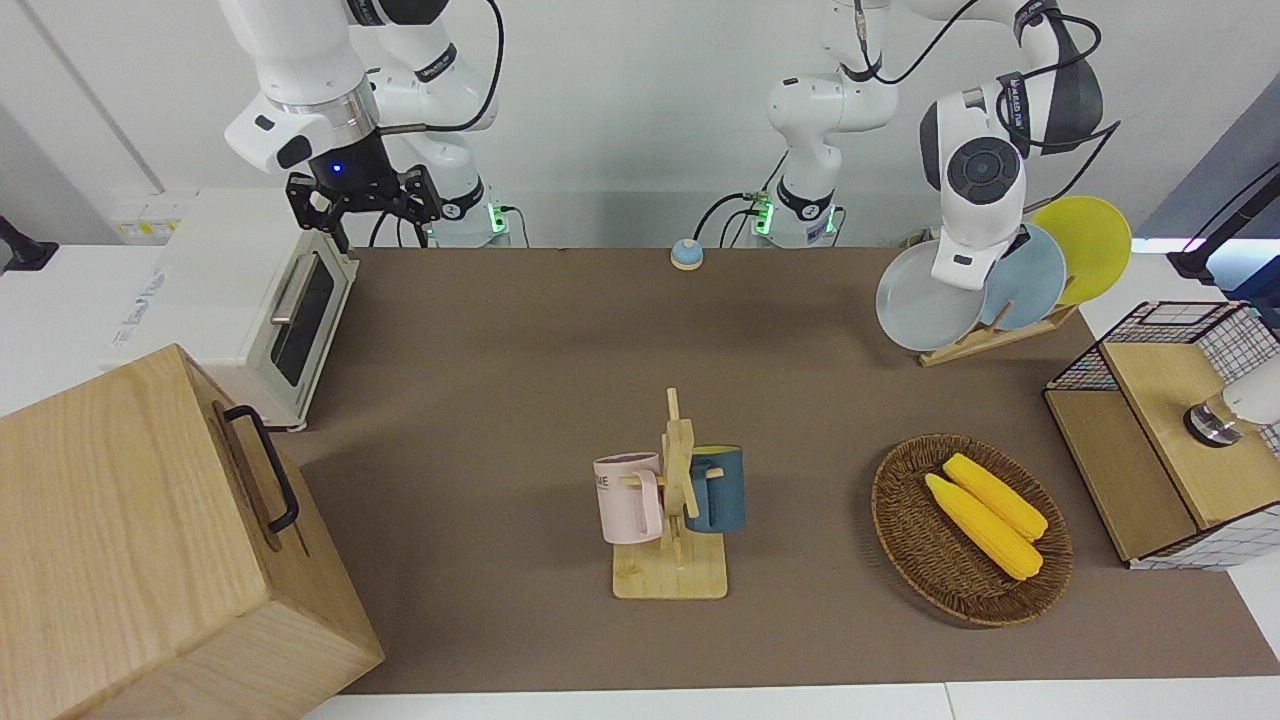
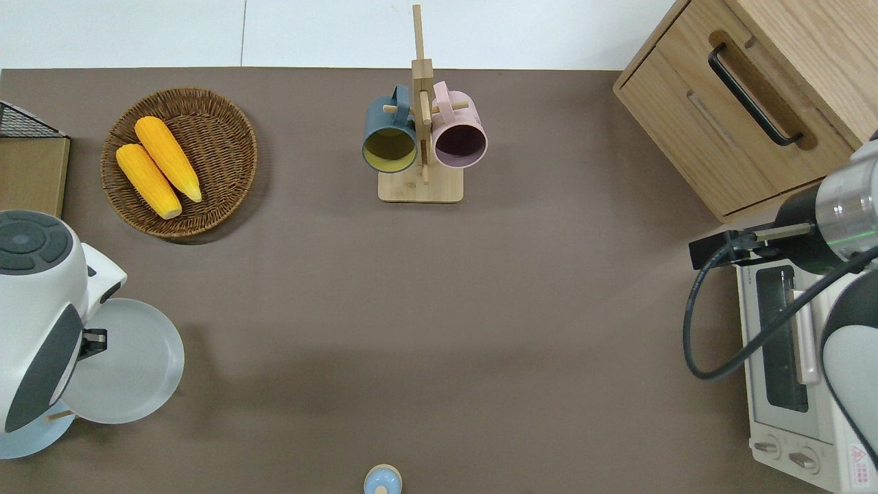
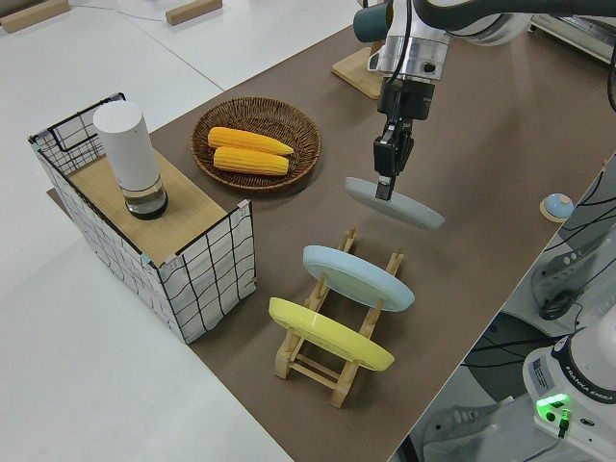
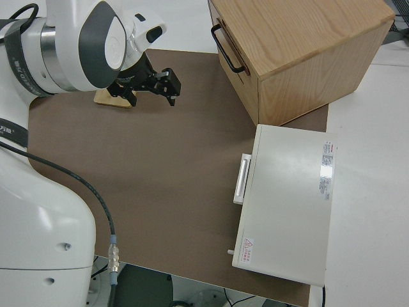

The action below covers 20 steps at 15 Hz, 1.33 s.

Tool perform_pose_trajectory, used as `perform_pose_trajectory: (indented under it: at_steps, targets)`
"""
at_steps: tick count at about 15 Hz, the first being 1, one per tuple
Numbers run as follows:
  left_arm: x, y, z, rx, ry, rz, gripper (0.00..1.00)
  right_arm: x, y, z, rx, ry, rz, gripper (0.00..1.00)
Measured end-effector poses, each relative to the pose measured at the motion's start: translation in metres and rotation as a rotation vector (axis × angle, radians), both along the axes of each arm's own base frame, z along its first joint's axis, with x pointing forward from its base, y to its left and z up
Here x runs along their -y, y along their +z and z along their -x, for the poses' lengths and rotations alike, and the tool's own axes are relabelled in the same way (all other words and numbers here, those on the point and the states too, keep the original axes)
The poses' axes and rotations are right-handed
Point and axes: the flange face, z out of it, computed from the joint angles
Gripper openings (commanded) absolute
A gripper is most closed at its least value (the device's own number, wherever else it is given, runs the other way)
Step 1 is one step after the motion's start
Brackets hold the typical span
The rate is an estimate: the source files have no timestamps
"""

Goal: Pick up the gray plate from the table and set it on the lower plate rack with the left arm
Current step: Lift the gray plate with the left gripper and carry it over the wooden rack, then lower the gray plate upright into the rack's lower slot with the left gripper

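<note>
Left gripper (image 3: 386, 185) clamped on gray plate (image 3: 396, 203), airborne beside lower plate rack (image 3: 332, 337) holding light blue plate (image 3: 358, 277) and yellow plate (image 3: 330, 334). Right arm parked.

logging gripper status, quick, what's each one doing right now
Left gripper: shut on the rim of the gray plate, held in the air beside the lower plate rack.
Right gripper: open, holding nothing, parked.
</note>
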Motion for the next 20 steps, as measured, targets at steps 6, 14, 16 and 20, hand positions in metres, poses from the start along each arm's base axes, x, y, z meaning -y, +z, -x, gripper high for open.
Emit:
perform_pose_trajectory:
  at_steps: [6, 14, 16, 20]
  targets:
    - [-0.016, -0.002, -0.003, -0.036, -0.048, -0.148, 0.00, 0.000, 0.000, 0.000, 0.000, 0.000, 0.000, 0.983]
    - [-0.021, -0.021, 0.004, -0.092, -0.026, -0.215, 0.00, 0.000, 0.000, 0.000, 0.000, 0.000, 0.000, 0.983]
    - [-0.018, -0.030, 0.004, -0.091, -0.010, -0.227, 0.00, 0.000, 0.000, 0.000, 0.000, 0.000, 0.000, 0.983]
    - [-0.007, -0.040, 0.004, -0.106, -0.006, -0.286, 0.00, 0.000, 0.000, 0.000, 0.000, 0.000, 0.000, 0.983]
